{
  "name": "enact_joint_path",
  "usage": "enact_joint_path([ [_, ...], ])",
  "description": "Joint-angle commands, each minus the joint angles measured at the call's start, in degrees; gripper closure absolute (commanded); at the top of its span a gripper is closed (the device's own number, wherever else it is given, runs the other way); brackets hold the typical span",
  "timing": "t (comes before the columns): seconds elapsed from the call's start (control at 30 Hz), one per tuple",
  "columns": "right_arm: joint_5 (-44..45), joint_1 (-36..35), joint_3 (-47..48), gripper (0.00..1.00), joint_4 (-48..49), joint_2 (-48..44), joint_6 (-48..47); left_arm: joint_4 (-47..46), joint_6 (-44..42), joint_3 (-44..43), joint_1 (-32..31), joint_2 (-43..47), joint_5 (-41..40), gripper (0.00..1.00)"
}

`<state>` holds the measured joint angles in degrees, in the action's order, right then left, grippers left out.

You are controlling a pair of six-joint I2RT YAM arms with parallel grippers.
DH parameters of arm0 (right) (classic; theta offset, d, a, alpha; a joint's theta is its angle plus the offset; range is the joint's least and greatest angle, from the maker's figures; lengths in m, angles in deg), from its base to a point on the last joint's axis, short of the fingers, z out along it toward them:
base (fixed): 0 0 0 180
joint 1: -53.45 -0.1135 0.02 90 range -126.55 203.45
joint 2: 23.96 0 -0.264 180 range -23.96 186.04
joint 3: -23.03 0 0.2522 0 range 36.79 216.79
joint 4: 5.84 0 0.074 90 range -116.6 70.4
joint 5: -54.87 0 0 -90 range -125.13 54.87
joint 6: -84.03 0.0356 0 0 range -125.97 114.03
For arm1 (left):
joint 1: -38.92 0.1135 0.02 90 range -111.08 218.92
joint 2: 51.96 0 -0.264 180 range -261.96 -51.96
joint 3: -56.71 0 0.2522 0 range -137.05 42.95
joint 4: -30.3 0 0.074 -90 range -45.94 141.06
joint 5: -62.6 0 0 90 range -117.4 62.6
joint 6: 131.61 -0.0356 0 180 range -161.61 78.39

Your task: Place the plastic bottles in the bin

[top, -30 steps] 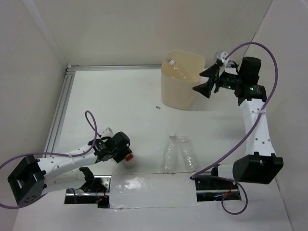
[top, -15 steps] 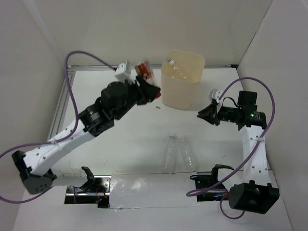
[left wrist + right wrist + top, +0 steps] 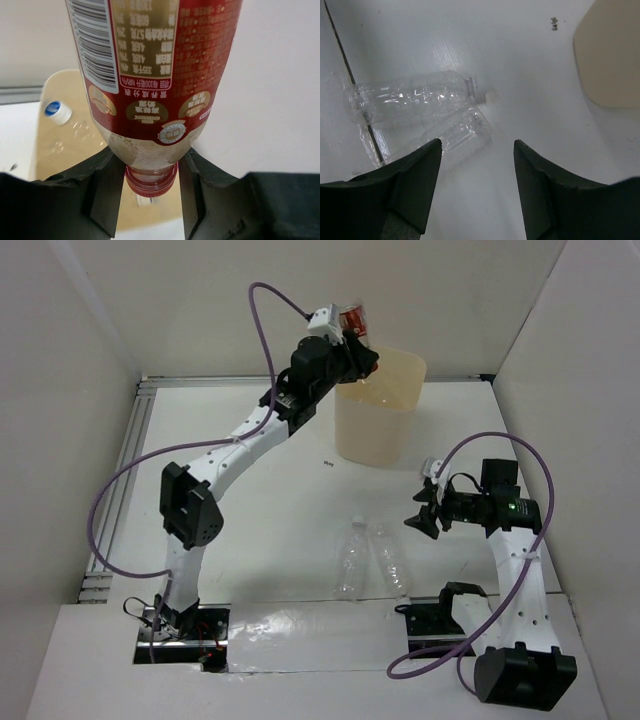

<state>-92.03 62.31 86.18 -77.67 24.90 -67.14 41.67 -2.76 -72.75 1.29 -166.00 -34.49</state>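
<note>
While left gripper [image 3: 150, 172] clamps red-label bottle [image 3: 155, 75] above bin [image 3: 378, 435] rim, right gripper [image 3: 476, 190] gapes empty; off-centre release could bounce it outside

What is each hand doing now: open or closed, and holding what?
Left hand: closed on the red-label bottle.
Right hand: open, holding nothing.
</note>
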Motion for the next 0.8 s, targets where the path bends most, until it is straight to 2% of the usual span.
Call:
enact_joint_path([
  [0.0, 1.96, -0.43, -0.51, 0.19, 1.9, -1.92, 2.1, -1.85, -3.51, -12.75, -0.43, -7.04, -0.72, 0.68],
  [0.03, 2.58, -0.43, -0.52, 0.15, 1.9, -1.93, 2.1, -0.61, -3.52, -12.8, -0.43, -7.07, -0.73, 0.68],
  [0.07, 3.2, -0.43, -0.52, 0.11, 2.42, -1.93, 2.1, 0.62, -4.04, -15.75, -0.43, -9.34, -1.34, 0.47],
  [0.17, 5.48, -0.43, -1.05, 0.01, 4.09, -1.93, 4.11, 1.95, -4.66, -16.66, -0.96, -10.06, -0.65, 0.23],
  [0.2, 6.18, -0.43, -1.57, 0.01, 4.88, -1.32, 4.91, 1.43, -4.66, -15.62, -0.96, -10.06, -0.64, 0.09],
  [0.23, 6.89, -0.43, -1.57, 0.01, 6.19, -0.79, 5.61, 1.43, -4.66, -14.91, -0.96, -9.37, -0.64, 0.0],
  [0.4, 14.18, -6.56, 0.17, 0.01, 5.69, 7.37, 9.39, 1.43, -5.18, -13.86, -0.96, -6.12, 0.41, 0.0],
  [0.5, 18.31, -11.12, 2.55, 0.01, 5.15, 11.86, 12.98, 1.43, -8.77, -9.74, -1.74, 0.9, -0.11, 0.0],
  [0.53, 19.71, -12.8, 3.08, 0.01, 5.76, 13.18, 14.31, 1.43, -10.01, -4.24, -2.88, 3.71, -0.72, 0.0],
  [0.57, 21.29, -14.65, 3.87, 0.05, 6.9, 13.71, 16.15, 0.73, -11.41, -0.27, -3.5, 6.95, -1.51, 0.0],
  [0.6, 23.75, -16.4, 4.48, 0.1, 6.91, 14.41, 18.08, -0.06, -13.78, 4.21, -4.29, 14.38, -3.87, 0.0],
  [0.63, 24.64, -19.03, 5.1, 0.13, 6.91, 14.94, 19.58, -1.11, -14.85, 14.35, -6.04, 18.37, -5.11, 0.0],
  [0.7, 29.97, -22.73, 7.99, 0.13, 8.75, 16.96, 24.23, -3.66, -16.43, 24.86, -8.15, 26.2, -7.57, 0.0],
  [0.73, 31.75, -27.54, 9.31, 0.13, 8.23, 18.27, 27.12, -3.67, -17.13, 33.7, -10.17, 33.37, -10.37, 0.0],
  [0.77, 33.16, -28.89, 10.28, 0.13, 8.23, 20.9, 28.72, -2.71, -17.14, 37.53, -11.32, 36.66, -11.79, 0.0],
])
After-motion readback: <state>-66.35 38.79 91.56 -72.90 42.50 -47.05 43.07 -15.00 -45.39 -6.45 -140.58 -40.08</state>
